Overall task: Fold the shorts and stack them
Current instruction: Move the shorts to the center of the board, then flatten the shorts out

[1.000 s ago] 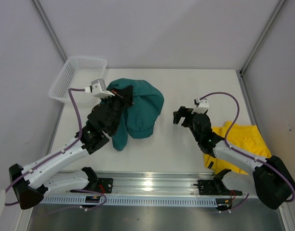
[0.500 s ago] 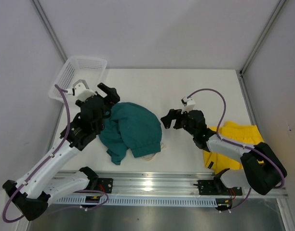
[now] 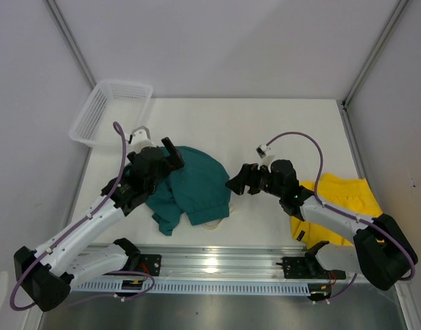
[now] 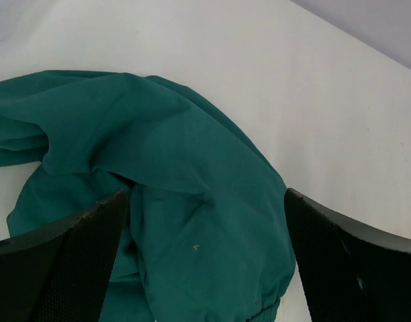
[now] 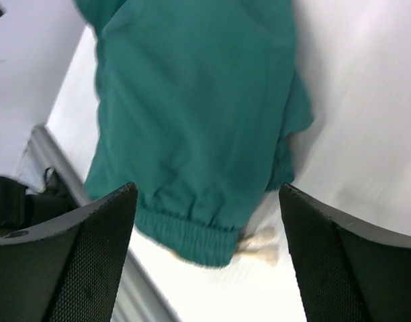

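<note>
The dark teal-green shorts (image 3: 193, 185) lie crumpled on the table left of centre, elastic waistband and pale drawstring (image 3: 212, 224) at the near edge. They fill the left wrist view (image 4: 178, 201) and the right wrist view (image 5: 192, 114). My left gripper (image 3: 168, 152) is open and empty, hovering over their left part. My right gripper (image 3: 239, 180) is open and empty, just right of them, facing the waistband (image 5: 192, 231) and drawstring (image 5: 262, 241). The yellow shorts (image 3: 341, 203) lie bunched at the right, partly under my right arm.
A white mesh basket (image 3: 111, 110) stands at the far left corner of the table. A metal rail (image 3: 210, 268) runs along the near edge by the arm bases. Grey walls close in the table on the left, back and right.
The teal shorts were dropped from the left gripper and now lie lower on the table. The left gripper moved back over them. The right gripper moved left and nearer to the waistband.
</note>
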Robot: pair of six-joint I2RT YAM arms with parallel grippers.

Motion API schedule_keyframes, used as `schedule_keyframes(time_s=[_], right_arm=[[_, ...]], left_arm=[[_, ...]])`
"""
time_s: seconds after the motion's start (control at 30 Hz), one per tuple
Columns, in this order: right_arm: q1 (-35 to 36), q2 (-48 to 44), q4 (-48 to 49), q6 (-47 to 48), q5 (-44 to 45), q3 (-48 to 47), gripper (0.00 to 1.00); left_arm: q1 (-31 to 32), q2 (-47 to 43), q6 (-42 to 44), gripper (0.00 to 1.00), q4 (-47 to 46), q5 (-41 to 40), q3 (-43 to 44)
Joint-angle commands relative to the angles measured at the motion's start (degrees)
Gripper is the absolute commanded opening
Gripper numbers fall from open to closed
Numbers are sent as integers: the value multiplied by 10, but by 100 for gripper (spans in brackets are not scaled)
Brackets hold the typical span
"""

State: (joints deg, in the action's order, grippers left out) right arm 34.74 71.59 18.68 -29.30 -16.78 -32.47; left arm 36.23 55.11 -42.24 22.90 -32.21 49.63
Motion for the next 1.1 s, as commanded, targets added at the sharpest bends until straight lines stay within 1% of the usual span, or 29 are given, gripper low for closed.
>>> schedule_keyframes(time_s=[0.0,0.07,0.13,0.23,0.33,0.43,0.63,0.67,0.73,0.83,0.93,0.97,1.0,1.03,1.07], right_arm=[[-2,-34,4,-29,-67,54,86],[-3,-43,28,-34,-86,71,81],[-3,-42,46,-39,-103,88,79],[-3,-21,82,-50,-125,104,71],[-1,18,119,-65,-141,106,70],[7,59,147,-76,-143,100,66],[47,139,169,-76,-111,77,65],[49,148,176,-78,-107,77,62],[52,171,202,-87,-107,78,61],[53,188,216,-94,-118,69,56],[53,182,199,-92,-121,54,51],[52,174,188,-85,-121,46,40],[53,167,144,-80,-122,20,32],[53,159,112,-72,-121,0,6],[52,151,70,-63,-114,-23,0]], left_arm=[[-2,-27,20,99,-22,31,-3],[-3,-35,25,99,-19,42,-1],[-2,-40,34,99,-15,52,1],[-3,-47,44,99,1,66,7],[-3,-57,50,99,23,71,13],[-2,-76,59,99,37,71,13],[-3,-105,68,99,58,58,6],[-3,-110,69,99,60,57,7],[-2,-113,73,99,64,55,7],[-3,-116,74,99,65,53,5],[-3,-115,73,99,63,53,0],[-3,-114,73,99,59,56,-4],[-3,-113,72,99,58,58,-5],[-3,-111,72,99,58,63,-5],[-2,-110,73,99,55,74,-5]])
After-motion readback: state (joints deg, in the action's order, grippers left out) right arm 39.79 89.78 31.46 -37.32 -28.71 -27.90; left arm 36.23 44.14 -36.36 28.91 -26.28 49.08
